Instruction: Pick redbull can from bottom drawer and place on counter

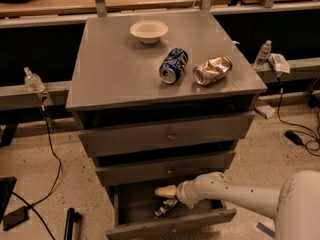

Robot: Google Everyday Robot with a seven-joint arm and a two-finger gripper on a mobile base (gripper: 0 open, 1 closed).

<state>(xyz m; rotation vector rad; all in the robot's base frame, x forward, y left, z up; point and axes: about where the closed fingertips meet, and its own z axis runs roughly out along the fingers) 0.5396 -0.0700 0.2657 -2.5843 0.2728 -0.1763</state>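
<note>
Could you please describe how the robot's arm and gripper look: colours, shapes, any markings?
The arm is a smooth white tube with small dark dots along it, joined to a large rounded pale shell at lower right. The gripper, over the open bottom drawer, ends in a tapered cream tip. No cables show.

hand (165, 191) beside redbull can (166, 207), in bottom drawer (170, 224)

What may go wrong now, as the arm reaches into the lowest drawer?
The redbull can seems to lie on its side in the bottom drawer, so it may roll away from the gripper just above it. On the way out, the arm may catch the middle drawer front close overhead.
</note>
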